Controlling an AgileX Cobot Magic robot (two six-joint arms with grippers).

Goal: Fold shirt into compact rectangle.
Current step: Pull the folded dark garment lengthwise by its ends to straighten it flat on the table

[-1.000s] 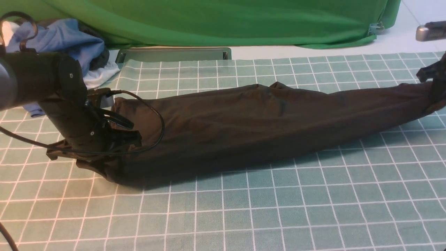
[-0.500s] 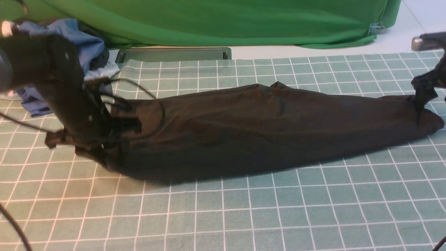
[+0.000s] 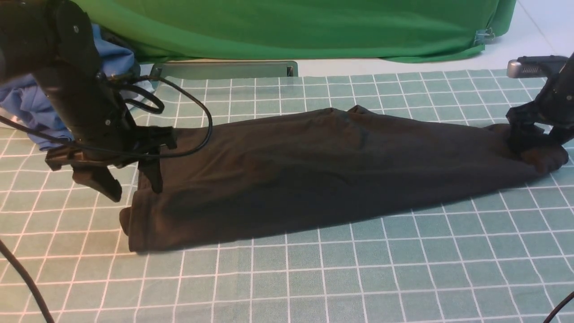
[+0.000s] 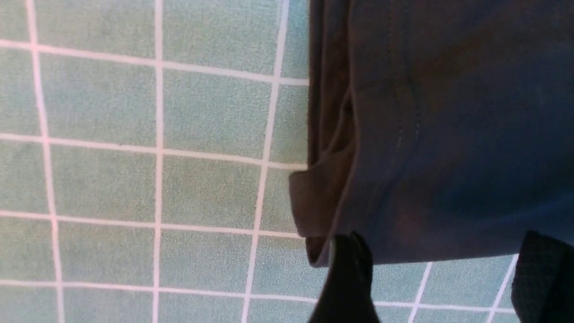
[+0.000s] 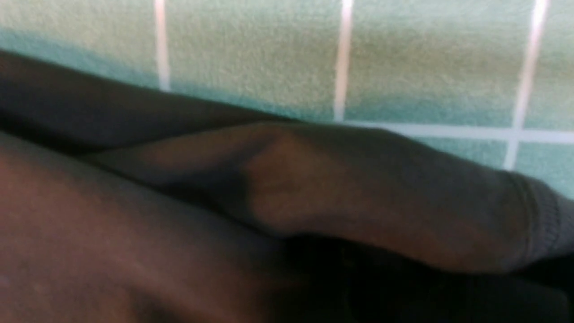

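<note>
Two claws: the left claw gapes wide, empty, over the shirt; the right claw touches it, spread unclear.

Green backdrop, perhaps pale floor

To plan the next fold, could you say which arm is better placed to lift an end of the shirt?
Probably right: the right tool sits down on the shirt's right end, while the left tool hangs open above the left end.
</note>
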